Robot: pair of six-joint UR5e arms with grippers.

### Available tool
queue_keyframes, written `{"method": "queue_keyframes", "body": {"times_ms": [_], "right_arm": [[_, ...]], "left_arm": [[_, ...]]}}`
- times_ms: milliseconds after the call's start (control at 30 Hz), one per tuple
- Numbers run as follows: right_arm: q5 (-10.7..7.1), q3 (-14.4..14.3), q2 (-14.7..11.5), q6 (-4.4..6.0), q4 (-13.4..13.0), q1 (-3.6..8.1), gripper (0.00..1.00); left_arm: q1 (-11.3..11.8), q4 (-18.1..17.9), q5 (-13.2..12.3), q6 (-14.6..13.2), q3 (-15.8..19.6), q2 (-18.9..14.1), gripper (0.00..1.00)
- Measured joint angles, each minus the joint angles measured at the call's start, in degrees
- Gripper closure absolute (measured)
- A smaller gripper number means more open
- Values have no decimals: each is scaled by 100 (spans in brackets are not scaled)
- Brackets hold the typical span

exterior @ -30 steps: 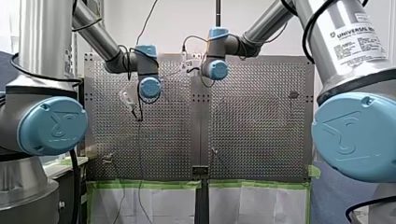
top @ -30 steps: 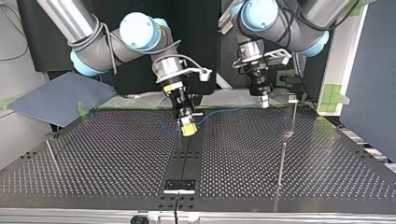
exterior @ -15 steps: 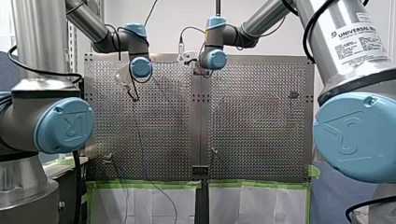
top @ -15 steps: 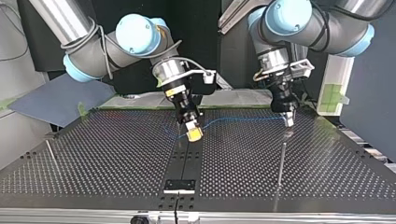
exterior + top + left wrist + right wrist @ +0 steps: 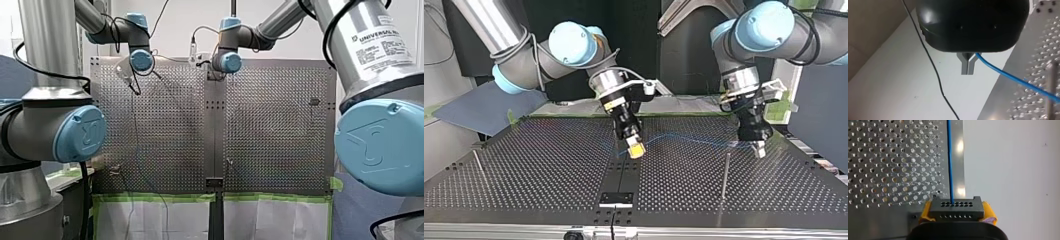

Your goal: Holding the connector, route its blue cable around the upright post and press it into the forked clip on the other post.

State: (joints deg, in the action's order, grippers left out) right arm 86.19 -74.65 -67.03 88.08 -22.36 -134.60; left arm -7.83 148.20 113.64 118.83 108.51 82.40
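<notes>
My right claw (image 5: 957, 212) grips the black connector (image 5: 956, 207) between yellow pads (image 5: 925, 211); its blue cable (image 5: 1008, 75) stretches above the worktop (image 5: 549, 170) to my left claw (image 5: 968, 67), closed around it near the upright post (image 5: 725, 172).

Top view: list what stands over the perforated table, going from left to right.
Thin metal rod → my right gripper, jaws shut on the black multi-hole connector → upright slim metal post → my left gripper, jaws shut on the thin blue cable.
</notes>
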Motion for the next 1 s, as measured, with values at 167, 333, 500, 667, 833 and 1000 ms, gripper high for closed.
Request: {"method": "queue_keyframes", "body": {"times_ms": [167, 333, 500, 667, 833, 1000], "right_arm": [[-25, 155, 123, 22, 23, 14, 100], [-29, 285, 188, 62, 44, 53, 100], [-29, 373, 281, 88, 59, 90, 100], [-17, 425, 453, 91, 45, 110, 100], [-8, 504, 643, 90, 15, 129, 100], [-5, 614, 798, 94, 0, 151, 100]], "left_arm": [[261, 7, -261, 34, -175, 218, 95], [515, 8, -515, 68, -291, 465, 95], [735, -2, -735, 132, -348, 684, 95], [948, 88, -947, 35, -512, 897, 95], [1193, 142, -1192, -132, -659, 1144, 95], [1480, 125, -1480, -13, -817, 1379, 95]]}}
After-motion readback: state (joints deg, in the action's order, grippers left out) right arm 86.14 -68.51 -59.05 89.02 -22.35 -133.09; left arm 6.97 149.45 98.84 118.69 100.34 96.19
